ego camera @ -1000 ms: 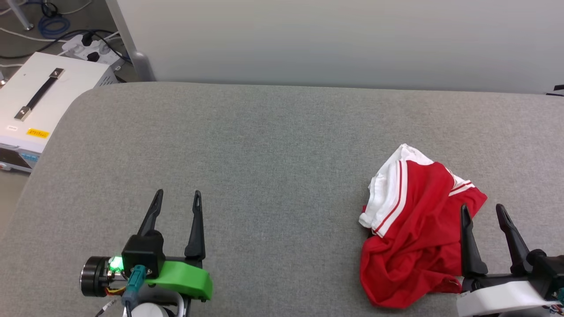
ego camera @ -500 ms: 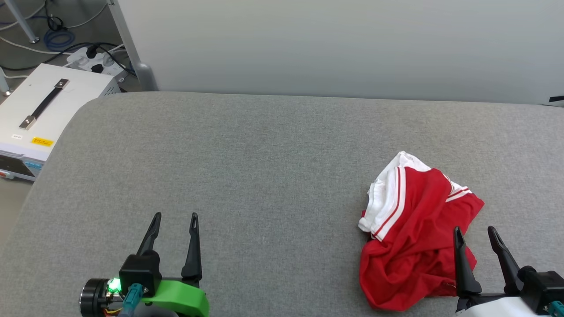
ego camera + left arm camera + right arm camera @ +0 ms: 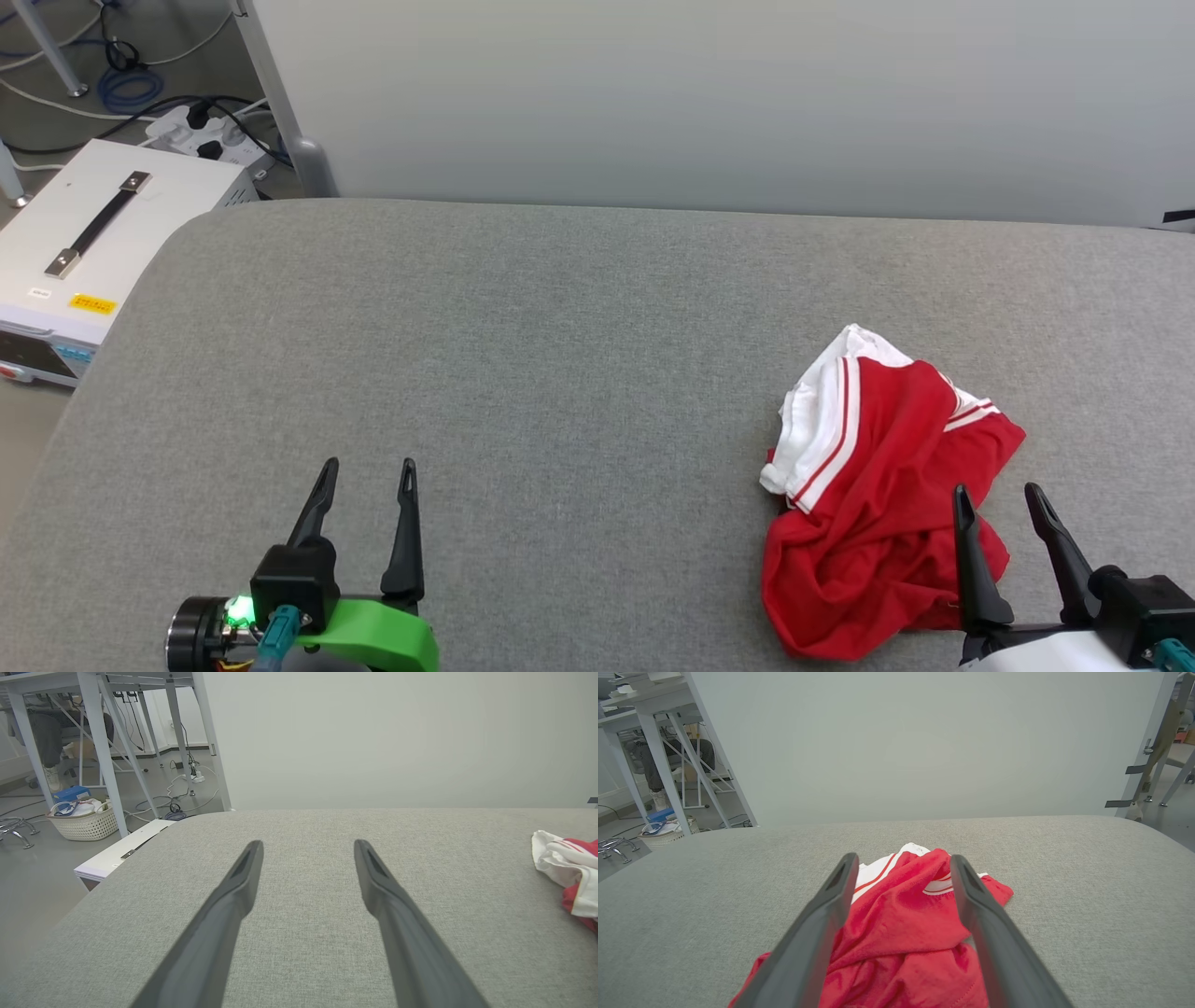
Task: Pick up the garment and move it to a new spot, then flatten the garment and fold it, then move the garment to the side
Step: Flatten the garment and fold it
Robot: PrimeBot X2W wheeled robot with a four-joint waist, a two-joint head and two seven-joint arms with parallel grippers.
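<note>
The garment [image 3: 873, 495] lies crumpled in a heap on the right of the grey padded table [image 3: 560, 355], red cloth with a white striped sleeve on its left; its printed graphic is hidden. My right gripper [image 3: 996, 493] stands open over the heap's near right edge, nothing between its fingers. In the right wrist view the garment [image 3: 901, 924] lies under and between the two fingers of the right gripper [image 3: 900, 858]. My left gripper [image 3: 368, 467] is open above bare table at the lower left, far from the cloth. The left wrist view has the left gripper [image 3: 307, 843] open and the garment [image 3: 570, 877] at its right edge.
A white equipment case [image 3: 84, 252] with a black handle sits on the floor beyond the table's left corner, with a power strip and cables [image 3: 201, 131] behind it. A pale panel [image 3: 709, 93] runs along the table's far edge. Metal table legs and a basket [image 3: 84, 821] stand further left.
The head camera tilted, so the whole picture shifted down. Both grippers have drawn back toward the near edge, and the right one now reaches less far over the garment. The garment lies unmoved.
</note>
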